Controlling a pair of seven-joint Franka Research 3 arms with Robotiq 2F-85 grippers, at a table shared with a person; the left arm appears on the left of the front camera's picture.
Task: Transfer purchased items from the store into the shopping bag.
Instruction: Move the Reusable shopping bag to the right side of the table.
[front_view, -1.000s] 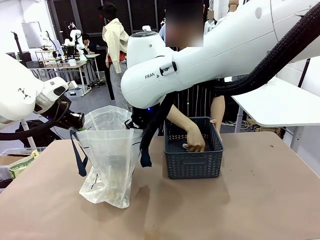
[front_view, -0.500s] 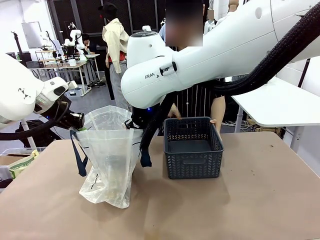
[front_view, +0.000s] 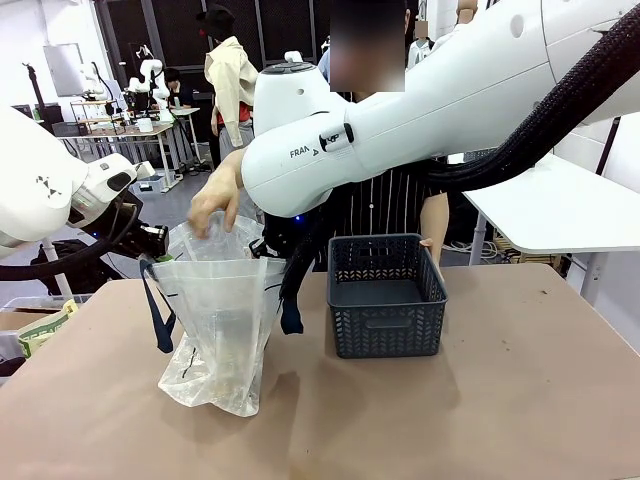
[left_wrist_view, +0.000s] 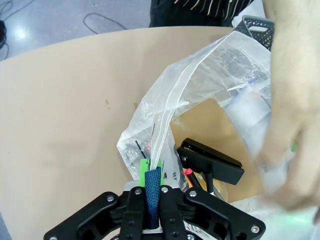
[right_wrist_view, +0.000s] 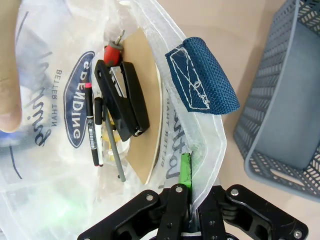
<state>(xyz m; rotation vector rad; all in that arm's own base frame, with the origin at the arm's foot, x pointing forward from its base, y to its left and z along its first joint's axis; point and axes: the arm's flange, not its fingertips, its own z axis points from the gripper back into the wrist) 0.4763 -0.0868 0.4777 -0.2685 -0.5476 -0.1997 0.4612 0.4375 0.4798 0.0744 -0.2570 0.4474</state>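
Front: a person's hand (front_view: 213, 205) reaches into the mouth of the shopping bag (front_view: 215, 320), with the black mesh basket (front_view: 385, 300) just beside it.

Left wrist: the left gripper (left_wrist_view: 151, 200) is clenched on the bag's navy strap handle (left_wrist_view: 152, 182).

Right wrist: the right gripper (right_wrist_view: 190, 182) pinches the bag's rim. A black stapler (right_wrist_view: 125, 102) and pens (right_wrist_view: 92, 125) lie inside.

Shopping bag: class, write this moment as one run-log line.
left fingers: shut on shopping bag strap; right fingers: shut on bag rim; person's hand: at bag mouth; basket: no items seen
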